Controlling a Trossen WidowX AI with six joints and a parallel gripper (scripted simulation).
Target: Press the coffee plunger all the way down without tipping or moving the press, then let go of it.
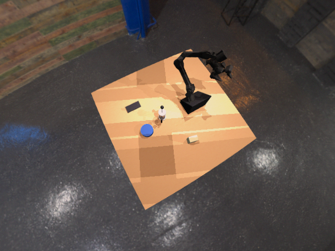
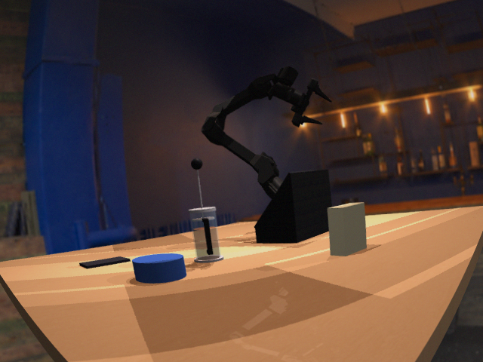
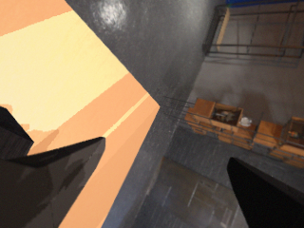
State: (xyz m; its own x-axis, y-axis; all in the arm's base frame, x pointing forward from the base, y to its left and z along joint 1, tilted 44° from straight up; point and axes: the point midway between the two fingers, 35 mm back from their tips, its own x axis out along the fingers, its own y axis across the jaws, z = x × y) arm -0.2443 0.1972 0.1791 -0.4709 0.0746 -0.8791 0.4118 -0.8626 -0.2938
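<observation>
The coffee press (image 1: 162,114) (image 2: 200,237) stands upright on the table, a clear cylinder with a black side handle. Its plunger knob (image 1: 162,107) (image 2: 196,164), a black ball, stands high above the press on a thin rod. My gripper (image 1: 224,77) (image 2: 327,112) (image 3: 166,153) is open and empty. It is raised high, out past the table's edge on the far side of the arm's base from the press, and points away from the press. The press is not in the wrist view.
A blue round block (image 1: 146,130) (image 2: 158,268) is near the press. A flat dark slab (image 1: 133,106) (image 2: 104,262) lies on its other side. A pale green-grey block (image 1: 193,139) (image 2: 346,229) stands apart on the table (image 1: 194,159) (image 2: 241,296) (image 3: 57,57). The black arm base (image 1: 195,102) (image 2: 298,210) stands beyond the press.
</observation>
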